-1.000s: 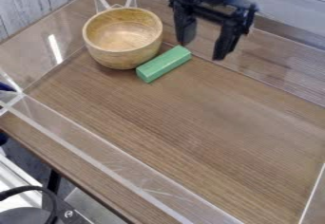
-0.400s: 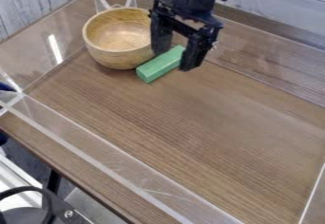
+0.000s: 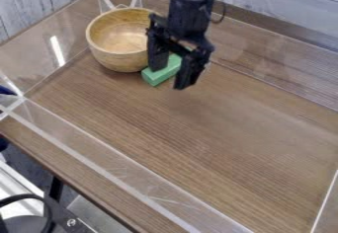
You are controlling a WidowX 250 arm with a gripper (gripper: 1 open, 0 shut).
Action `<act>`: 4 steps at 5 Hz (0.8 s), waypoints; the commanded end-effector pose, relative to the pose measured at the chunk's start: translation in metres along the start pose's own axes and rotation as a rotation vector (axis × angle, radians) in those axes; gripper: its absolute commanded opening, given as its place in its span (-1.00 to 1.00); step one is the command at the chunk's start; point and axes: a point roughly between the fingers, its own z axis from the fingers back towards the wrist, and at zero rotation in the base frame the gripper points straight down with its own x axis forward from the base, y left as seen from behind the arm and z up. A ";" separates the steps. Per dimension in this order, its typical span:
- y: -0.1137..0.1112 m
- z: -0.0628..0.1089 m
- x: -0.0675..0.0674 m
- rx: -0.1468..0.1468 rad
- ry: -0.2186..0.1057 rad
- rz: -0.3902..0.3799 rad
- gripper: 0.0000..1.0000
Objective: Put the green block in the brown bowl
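Observation:
The green block (image 3: 162, 74) lies flat on the wooden table, just right of the brown bowl (image 3: 122, 37), and only its near end shows. My black gripper (image 3: 173, 71) hangs right over the block, pointing down and open, one finger on each side of it. The far part of the block is hidden behind the fingers. Whether the fingers touch the block cannot be made out. The bowl is round, light wood, and holds nothing.
Clear acrylic walls (image 3: 79, 148) run along the front, left and right edges of the wooden table (image 3: 199, 148). Grey planks lie beyond the far edge.
The gripper has come down and to the left, from above and right of the block to straddling it. It stayed open. Block and bowl have not moved.

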 end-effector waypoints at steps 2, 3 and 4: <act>0.022 -0.004 0.014 0.053 -0.097 -0.179 1.00; 0.029 0.004 0.014 0.063 -0.105 -0.173 1.00; 0.034 0.014 0.015 0.076 -0.123 -0.168 1.00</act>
